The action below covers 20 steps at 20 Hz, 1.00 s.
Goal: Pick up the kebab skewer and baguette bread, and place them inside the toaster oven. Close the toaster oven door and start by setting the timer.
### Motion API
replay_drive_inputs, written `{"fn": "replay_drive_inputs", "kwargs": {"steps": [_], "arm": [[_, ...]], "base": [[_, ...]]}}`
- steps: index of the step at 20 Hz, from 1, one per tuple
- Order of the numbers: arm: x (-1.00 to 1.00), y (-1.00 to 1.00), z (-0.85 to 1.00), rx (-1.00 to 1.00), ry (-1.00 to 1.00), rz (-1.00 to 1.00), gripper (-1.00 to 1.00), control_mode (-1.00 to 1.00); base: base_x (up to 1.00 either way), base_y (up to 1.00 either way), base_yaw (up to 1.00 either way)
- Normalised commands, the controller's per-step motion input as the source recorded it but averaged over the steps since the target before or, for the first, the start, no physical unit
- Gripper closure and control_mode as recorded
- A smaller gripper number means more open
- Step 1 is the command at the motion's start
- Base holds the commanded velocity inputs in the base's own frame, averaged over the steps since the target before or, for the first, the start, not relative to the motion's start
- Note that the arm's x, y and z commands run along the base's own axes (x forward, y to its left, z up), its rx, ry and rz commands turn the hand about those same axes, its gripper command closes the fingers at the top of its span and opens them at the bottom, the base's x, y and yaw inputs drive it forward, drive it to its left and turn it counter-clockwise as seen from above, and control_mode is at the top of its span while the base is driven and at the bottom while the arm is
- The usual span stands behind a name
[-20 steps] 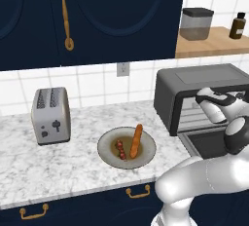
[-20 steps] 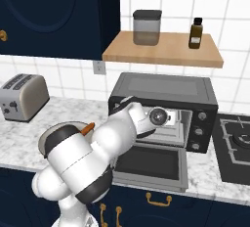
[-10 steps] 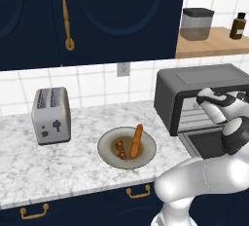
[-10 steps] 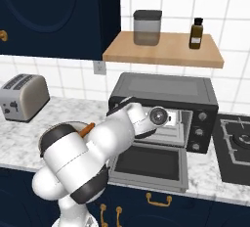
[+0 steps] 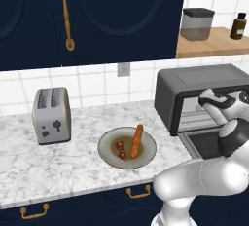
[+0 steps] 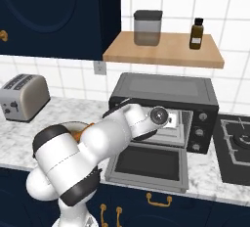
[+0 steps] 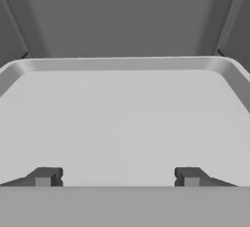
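Left base view: kebab skewer [image 5: 120, 150] and baguette bread [image 5: 136, 141] on plate [image 5: 109, 142], mid-counter [image 5: 58, 159]. Toaster oven [image 5: 200, 92] door [image 6: 148, 165] down. Gripper [image 7: 117, 177] spread, empty, at oven mouth. Loading, closing, timer outstanding.

The arm was folded at the elbow and reached forward, the gripper [image 7: 117, 177] spread wide and empty.

Counter is white-grey veined marble [image 5: 73, 171], smooth with a slight sheen. The boxy dark grey toaster oven [image 6: 166, 91] looks like matt painted metal, and the pale grey tray [image 7: 122, 118] right in front of the fingertips is flat matt metal too. Two-slot toaster [image 5: 51, 115] is brushed silver. The light wood shelf [image 6: 166, 52] above the hand looks smooth.
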Motion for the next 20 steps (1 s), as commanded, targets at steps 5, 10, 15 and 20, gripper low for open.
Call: {"fn": "replay_drive_inputs", "kwargs": {"steps": [5, 10, 15, 20], "arm": [[-0.45, 0.00, -0.70, 0.00, 0.01, 0.00, -1.00, -1.00], [-0.54, 0.00, -0.73, 0.00, 0.00, 0.00, -1.00, -1.00], [-0.55, 0.00, -0.68, 0.00, 0.02, 0.00, -1.00, -1.00], [-0.53, 0.00, -0.69, 0.00, 0.06, 0.00, -1.00, -1.00]], "base": [[0.00, 0.00, 0.00], [0.00, 0.00, 0.00], [0.00, 0.00, 0.00], [0.00, 0.00, 0.00]]}}
